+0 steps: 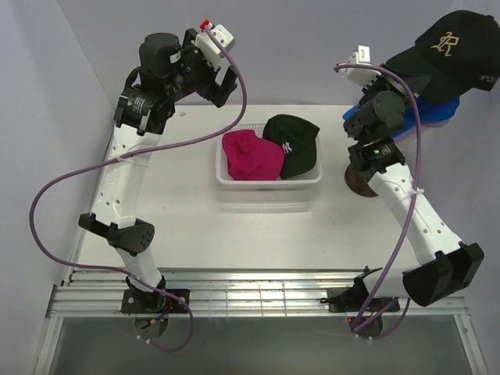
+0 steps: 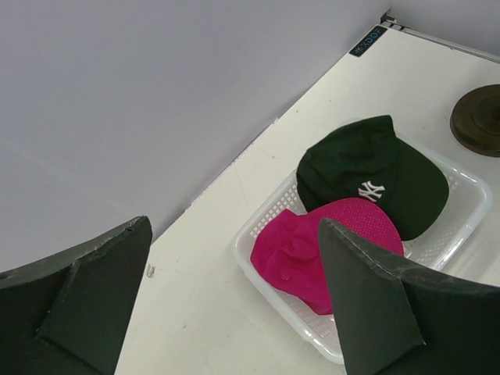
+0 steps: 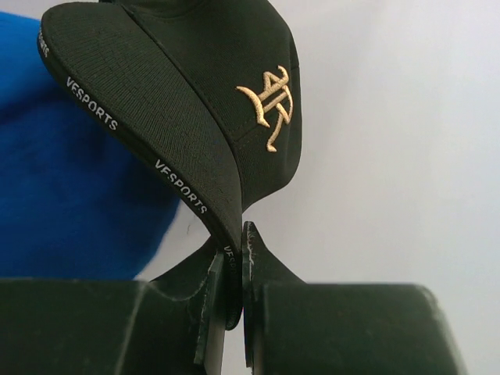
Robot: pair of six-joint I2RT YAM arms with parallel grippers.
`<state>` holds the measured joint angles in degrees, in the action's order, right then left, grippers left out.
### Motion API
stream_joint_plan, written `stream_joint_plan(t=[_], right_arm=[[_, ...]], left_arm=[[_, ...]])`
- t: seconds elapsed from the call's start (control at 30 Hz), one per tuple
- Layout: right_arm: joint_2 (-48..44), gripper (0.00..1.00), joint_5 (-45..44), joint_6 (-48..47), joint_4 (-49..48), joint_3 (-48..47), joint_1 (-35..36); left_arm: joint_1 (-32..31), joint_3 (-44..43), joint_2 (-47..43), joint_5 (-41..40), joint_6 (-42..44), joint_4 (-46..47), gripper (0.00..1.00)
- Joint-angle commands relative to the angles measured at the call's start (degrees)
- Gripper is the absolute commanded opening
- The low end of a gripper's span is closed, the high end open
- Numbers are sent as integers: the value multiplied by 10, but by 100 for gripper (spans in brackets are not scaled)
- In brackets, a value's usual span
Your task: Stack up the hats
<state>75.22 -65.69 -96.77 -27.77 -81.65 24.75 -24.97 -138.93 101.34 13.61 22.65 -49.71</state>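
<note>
Here the right gripper [image 3: 234, 258] is clamped on the brim of the black cap [image 3: 234, 94], holding it over the blue cap [image 3: 70, 180] at the far right. The left gripper [image 2: 234, 226] hangs just left of the middle with its fingers spread apart. A pink cap [image 1: 250, 156] and a green cap [image 1: 295, 144] lie in the white basket [image 1: 266, 184].

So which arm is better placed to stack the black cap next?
Right: the right hand pinches the brim of the black fabric cap beside the bright blue fabric cap; the left hand is open, holding nothing.
</note>
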Motion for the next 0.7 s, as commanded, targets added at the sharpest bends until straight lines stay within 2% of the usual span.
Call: stream_joint_plan(t=[0.0,0.3,0.67], right_arm=[[5,8,-5,77,72,-12,-1],[-4,8,-43,122,141,18,23],[-24,8,-103,101,142,56,79]], left_arm=[[1,11,-41,10,-2,-7,98],[1,15,-38,16,-2,-8,98],[1,13,-28,24,-5,-8,98]])
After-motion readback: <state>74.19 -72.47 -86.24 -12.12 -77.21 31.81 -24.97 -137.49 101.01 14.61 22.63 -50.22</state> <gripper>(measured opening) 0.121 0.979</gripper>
